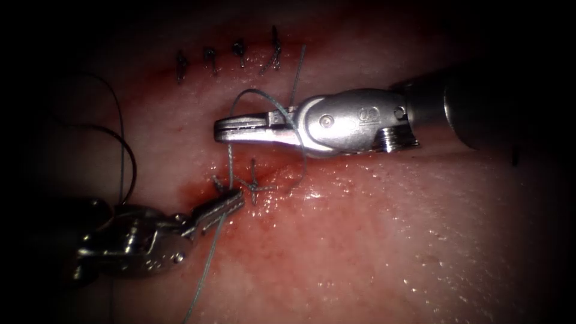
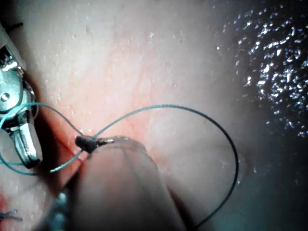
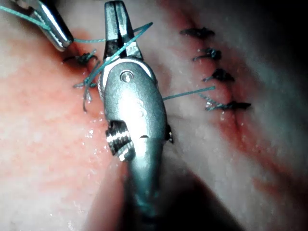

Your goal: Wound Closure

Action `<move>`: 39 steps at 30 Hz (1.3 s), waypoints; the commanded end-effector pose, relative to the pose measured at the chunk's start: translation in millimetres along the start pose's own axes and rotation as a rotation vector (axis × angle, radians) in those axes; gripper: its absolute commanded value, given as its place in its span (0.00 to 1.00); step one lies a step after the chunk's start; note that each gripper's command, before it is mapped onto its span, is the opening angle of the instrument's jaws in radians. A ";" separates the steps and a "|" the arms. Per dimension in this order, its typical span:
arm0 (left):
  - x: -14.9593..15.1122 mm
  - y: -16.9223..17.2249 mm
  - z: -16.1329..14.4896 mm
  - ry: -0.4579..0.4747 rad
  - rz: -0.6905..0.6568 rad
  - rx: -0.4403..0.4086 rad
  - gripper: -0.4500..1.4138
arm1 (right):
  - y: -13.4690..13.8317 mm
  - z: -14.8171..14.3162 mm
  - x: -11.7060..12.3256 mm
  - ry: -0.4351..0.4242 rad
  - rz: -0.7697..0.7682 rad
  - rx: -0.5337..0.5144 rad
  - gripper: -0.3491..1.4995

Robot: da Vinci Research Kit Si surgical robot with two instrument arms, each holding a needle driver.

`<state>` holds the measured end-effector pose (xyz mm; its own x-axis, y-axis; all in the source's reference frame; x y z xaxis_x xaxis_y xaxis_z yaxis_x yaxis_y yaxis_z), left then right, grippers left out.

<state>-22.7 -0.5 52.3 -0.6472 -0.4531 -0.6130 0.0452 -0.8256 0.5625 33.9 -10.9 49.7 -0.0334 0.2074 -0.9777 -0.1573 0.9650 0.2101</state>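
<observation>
My left tool comes in from the lower left, its jaws shut on the grey-green thread just left of a knotted stitch on the tissue. From there the thread runs up to my right tool, whose jaws lie closed above the knot with a loop of thread wound around them. The left jaws pinch the thread where two strands cross. The thread crosses the right jaws. I cannot make out the needle.
Several dark finished stitches line the cut beyond the right tool. Red fluid pools around the knot. Thin dark thread curves at the left, and a free strand trails toward the front edge.
</observation>
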 end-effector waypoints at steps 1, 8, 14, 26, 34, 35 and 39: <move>0.7 0.5 0.8 0.011 0.007 -0.002 0.00 | -0.5 1.3 -0.4 0.006 -0.005 0.006 0.00; 2.9 0.5 1.2 0.049 0.046 -0.018 0.00 | 0.0 1.9 -0.6 -0.013 -0.016 -0.043 0.25; 4.2 1.0 0.2 0.074 0.064 -0.029 0.00 | 1.4 1.8 -1.7 -0.113 -0.031 -0.152 0.94; 4.4 -4.2 -3.5 0.122 0.008 -0.004 0.00 | -1.3 0.9 -6.6 -0.338 -0.083 -0.010 0.87; 2.3 -9.8 -4.1 0.227 -0.059 0.052 0.00 | -3.0 -0.2 -8.0 -0.357 -0.050 0.101 0.84; 2.0 -10.2 -3.9 0.242 -0.073 0.055 0.00 | -3.2 -0.4 -8.1 -0.360 -0.046 0.111 0.83; 0.1 -11.2 -2.6 0.281 -0.137 0.052 0.00 | -3.8 -1.2 -8.0 -0.345 -0.032 0.171 0.79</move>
<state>-20.7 8.6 44.6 -0.4028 -0.4066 -0.8200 -0.0799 -0.8769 0.4741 33.0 -15.9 56.3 0.3075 0.1925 -0.9319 0.0220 0.9776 0.2092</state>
